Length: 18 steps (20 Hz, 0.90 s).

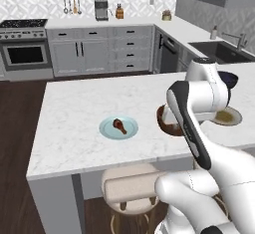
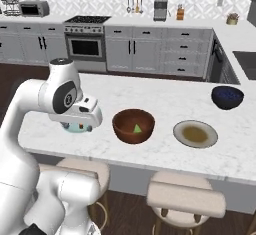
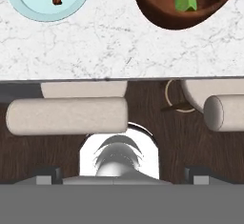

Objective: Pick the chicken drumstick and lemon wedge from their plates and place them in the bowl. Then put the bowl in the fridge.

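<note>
Jaws of the white arm's two-finger gripper (image 2: 80,125) stand wide apart and hold nothing, hanging over the near edge of the white marble counter (image 1: 79,108) beside the pale blue-green plate (image 1: 130,131). On that plate lies the small reddish-brown chicken drumstick (image 1: 119,124), with its narrower bone end toward one side. The bright lime-coloured lemon wedge (image 2: 136,128) already sits inside the round, deep, dark reddish-brown wooden bowl (image 2: 125,131), and the beige plate with the olive centre (image 2: 195,134) next to it is bare.

The drumstick looks light and rigid, though its rounded meaty end may roll or slip between flat pads. A grasp across the thick middle, with the jaws square to its long axis, seems safest; the thin bone end offers little to bite on. The bowl is likely heavier, stiff and smooth, so its rim wall is the probable place to pinch later.
</note>
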{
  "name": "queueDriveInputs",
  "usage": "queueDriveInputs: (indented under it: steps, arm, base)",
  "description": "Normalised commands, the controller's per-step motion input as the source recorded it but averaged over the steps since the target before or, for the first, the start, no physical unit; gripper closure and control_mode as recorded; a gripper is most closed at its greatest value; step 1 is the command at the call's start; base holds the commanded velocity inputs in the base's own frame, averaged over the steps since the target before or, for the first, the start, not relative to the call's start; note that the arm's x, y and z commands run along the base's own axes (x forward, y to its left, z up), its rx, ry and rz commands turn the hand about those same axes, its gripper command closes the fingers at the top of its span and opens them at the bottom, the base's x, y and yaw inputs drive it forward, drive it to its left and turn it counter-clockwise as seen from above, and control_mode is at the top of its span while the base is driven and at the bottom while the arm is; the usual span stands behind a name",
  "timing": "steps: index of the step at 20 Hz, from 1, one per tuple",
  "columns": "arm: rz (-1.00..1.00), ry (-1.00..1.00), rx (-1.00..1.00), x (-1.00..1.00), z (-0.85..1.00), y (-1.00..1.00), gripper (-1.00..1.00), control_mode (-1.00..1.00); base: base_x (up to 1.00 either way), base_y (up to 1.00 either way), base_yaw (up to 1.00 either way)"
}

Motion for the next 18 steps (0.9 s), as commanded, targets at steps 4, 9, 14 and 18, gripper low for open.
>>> queueDriveInputs:
  steps: [4, 9, 14, 18]
  arm:
    - [0.00, 0.00, 0.00, 0.33, 0.00, 0.00, -1.00, -1.00]
    - [0.00, 0.00, 0.00, 0.81, -0.02, 0.21, -1.00, -1.00]
    - [0.01, 0.01, -0.03, 0.72, -0.29, 0.94, -1.00, -1.00]
    - [0.06, 0.03, -0.01, 0.53, -0.37, 0.94, -1.00, -1.00]
  base:
    - [0.29, 0.00, 0.00]
    - [0.00, 0.00, 0.00]
    - [0.00, 0.00, 0.00]
    - [0.00, 0.00, 0.00]
